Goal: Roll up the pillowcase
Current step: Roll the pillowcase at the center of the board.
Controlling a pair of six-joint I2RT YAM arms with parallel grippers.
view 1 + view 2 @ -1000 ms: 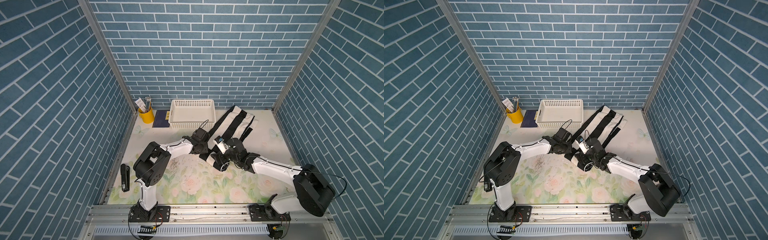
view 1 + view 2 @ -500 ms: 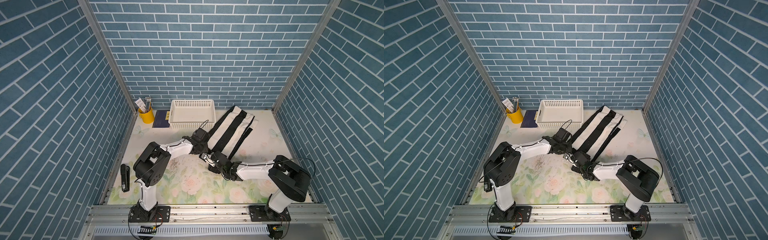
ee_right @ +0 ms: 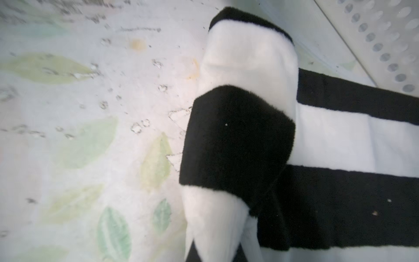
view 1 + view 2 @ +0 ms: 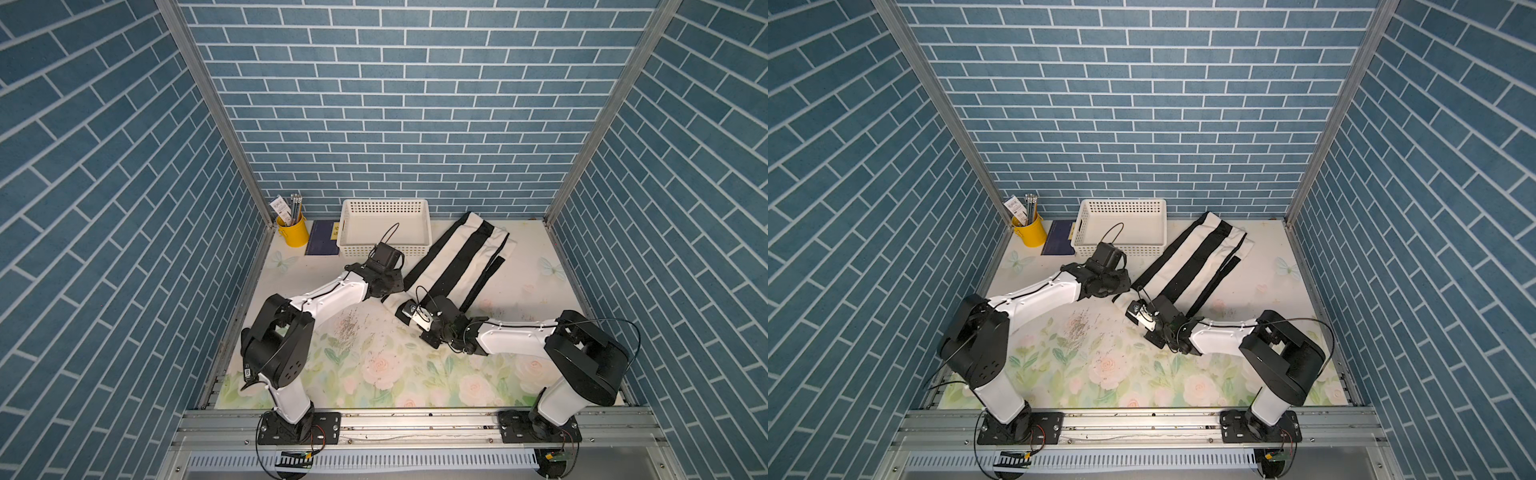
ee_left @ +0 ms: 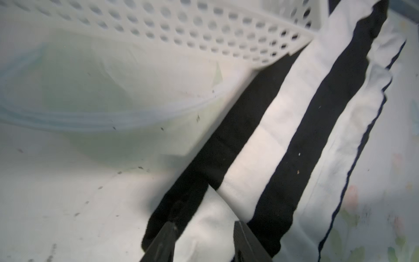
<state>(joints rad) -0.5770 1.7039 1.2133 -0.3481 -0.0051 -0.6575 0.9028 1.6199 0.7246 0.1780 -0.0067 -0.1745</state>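
Note:
The black and cream striped pillowcase lies slantwise from the back right corner towards the middle, and its near end is wound into a short roll. My left gripper is raised in front of the basket. Its two dark fingers are part open above a cream bulge of cloth. My right gripper lies low at the near side of the roll, pinching a cream fold between its fingertips. Most of the roll is hidden under the right wrist in both top views.
A white perforated basket stands at the back, just left of the pillowcase. A yellow cup of pens and a dark blue booklet are in the back left corner. Tiled walls close in three sides of the flowered mat.
The right gripper dropped from above the pillowcase's near end down to the roll and closed on the cloth, its arm stretching out low. The left gripper rose and moved a little sideways.

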